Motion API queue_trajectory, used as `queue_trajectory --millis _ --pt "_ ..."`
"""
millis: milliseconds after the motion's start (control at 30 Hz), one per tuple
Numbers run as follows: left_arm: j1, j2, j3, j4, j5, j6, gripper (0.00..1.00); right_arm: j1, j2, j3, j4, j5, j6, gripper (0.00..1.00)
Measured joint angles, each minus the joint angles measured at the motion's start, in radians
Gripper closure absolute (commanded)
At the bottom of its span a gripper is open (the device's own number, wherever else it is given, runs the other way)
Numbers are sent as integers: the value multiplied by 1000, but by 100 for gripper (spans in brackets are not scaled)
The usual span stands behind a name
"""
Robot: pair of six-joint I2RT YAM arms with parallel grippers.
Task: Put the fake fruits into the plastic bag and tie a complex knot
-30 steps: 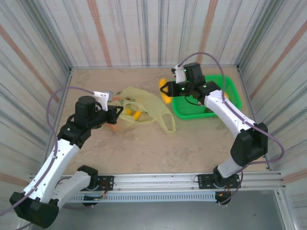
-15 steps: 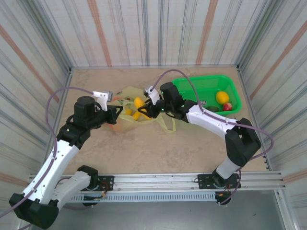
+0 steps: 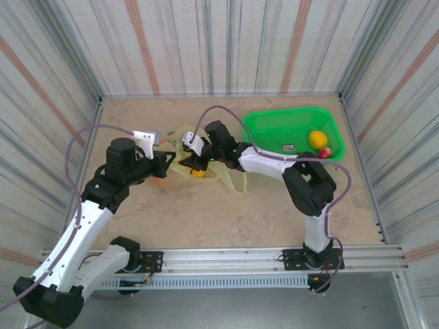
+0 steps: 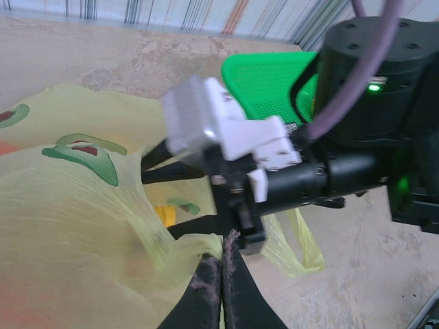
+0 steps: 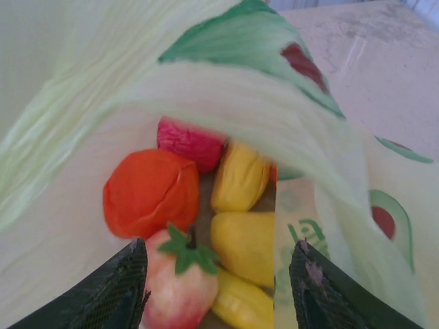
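Plastic bag [image 4: 68,205] tight in left hand [image 4: 221,257]; right hand [image 5: 218,257] half open over fake fruits [image 5: 151,192].

The plastic bag [image 5: 103,82] is thin, crinkled, translucent film; the fake fruits [image 5: 147,192] look smooth, glossy plastic; the green basket [image 4: 264,86] is rigid mesh plastic.

From above and behind the arm bases, we look down on the whole table [image 3: 226,212]. Our left wrist camera faces right, close on the plastic bag [image 4: 68,226] and right arm [image 4: 363,157]. Our right wrist camera looks closely into the same bag.
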Motion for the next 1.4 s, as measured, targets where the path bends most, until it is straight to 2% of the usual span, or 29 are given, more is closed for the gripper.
queue_trajectory --millis 100,300,567,667,767,933,1100,1267,1400 --pt "0 -3 -2 0 0 0 100 19 47 55 -11 16 -6 43" --pt "0 -8 -3 -1 -1 0 100 17 16 15 -14 43 21 42" --pt "2 -8 -3 0 -1 0 100 -39 -291 -206 -14 72 92 39" --pt "2 -8 -3 0 -1 0 100 -56 -420 -254 -19 125 123 38" --pt "2 -8 -3 0 -1 0 100 -86 -514 -263 -72 198 195 42" --pt "2 -7 -3 0 0 0 100 -211 -578 -255 -187 374 305 46" --pt "2 3 -3 0 4 -3 100 -388 -569 -225 -363 489 482 34" --pt "1 20 -3 -1 10 -5 100 -597 -437 -79 -572 571 621 30" --pt "-9 26 -3 -1 10 -7 100 -698 -307 7 -687 594 650 25"
